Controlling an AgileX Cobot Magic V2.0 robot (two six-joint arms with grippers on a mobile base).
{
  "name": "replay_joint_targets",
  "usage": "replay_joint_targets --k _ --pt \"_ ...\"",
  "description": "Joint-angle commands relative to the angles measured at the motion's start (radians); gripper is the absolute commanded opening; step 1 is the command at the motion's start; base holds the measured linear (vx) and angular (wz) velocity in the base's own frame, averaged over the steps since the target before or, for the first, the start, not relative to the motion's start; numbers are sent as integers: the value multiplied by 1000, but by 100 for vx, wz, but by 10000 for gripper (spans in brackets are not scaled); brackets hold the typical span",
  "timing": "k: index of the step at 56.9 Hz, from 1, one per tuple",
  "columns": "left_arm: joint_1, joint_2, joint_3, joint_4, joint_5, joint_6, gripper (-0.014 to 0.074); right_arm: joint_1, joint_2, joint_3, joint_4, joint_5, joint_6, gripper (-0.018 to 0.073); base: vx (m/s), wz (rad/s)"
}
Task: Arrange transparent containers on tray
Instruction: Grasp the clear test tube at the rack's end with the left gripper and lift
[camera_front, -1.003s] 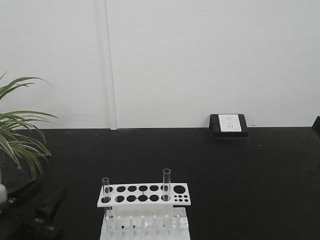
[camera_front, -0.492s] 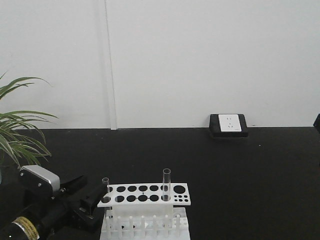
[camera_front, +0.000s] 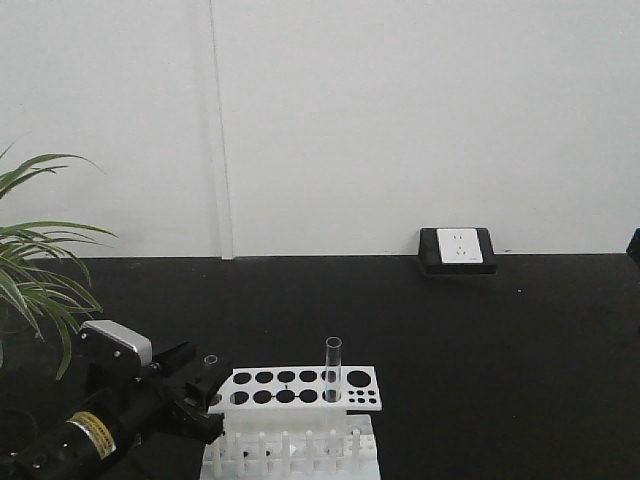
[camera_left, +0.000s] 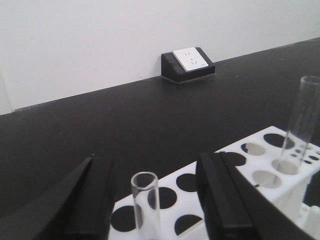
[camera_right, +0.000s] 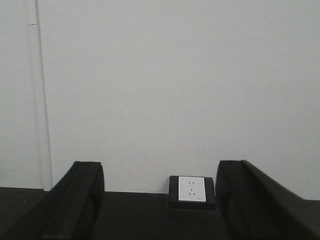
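- The left gripper (camera_left: 152, 170) was wide open around a glass tube (camera_left: 145, 205) (not touching, I think).
- That tube and another tube (camera_front: 332, 368) stood in a white rack (camera_front: 297, 387).
- The right gripper (camera_right: 159, 170) was open, holding nothing.

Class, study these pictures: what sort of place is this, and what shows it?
Probably a laboratory bench, or a mock-up of one: a white rack holding glass test tubes stands on a black benchtop, with a wall socket behind.
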Motion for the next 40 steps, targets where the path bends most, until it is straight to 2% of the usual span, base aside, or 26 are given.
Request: replay_joint_targets --k 1,16,24,31,40 --pt "-6 -11 -55 -17 -59 -6 471 -3 -6 -30 -8 -95 -14 519 0 0" --pt "-6 60 -103 -17 -54 -8 468 -3 -6 -30 -8 -98 -14 519 0 0" --pt "-6 68 -115 -17 -56 -16 419 -3 -6 -30 -8 -98 -14 519 0 0" --pt "-6 69 -115 -17 -56 -16 303 -3 -6 -30 -8 -98 -14 519 0 0" --pt "-6 69 -115 -17 -61 -15 69 -3 -6 -30 -8 -98 -14 519 0 0"
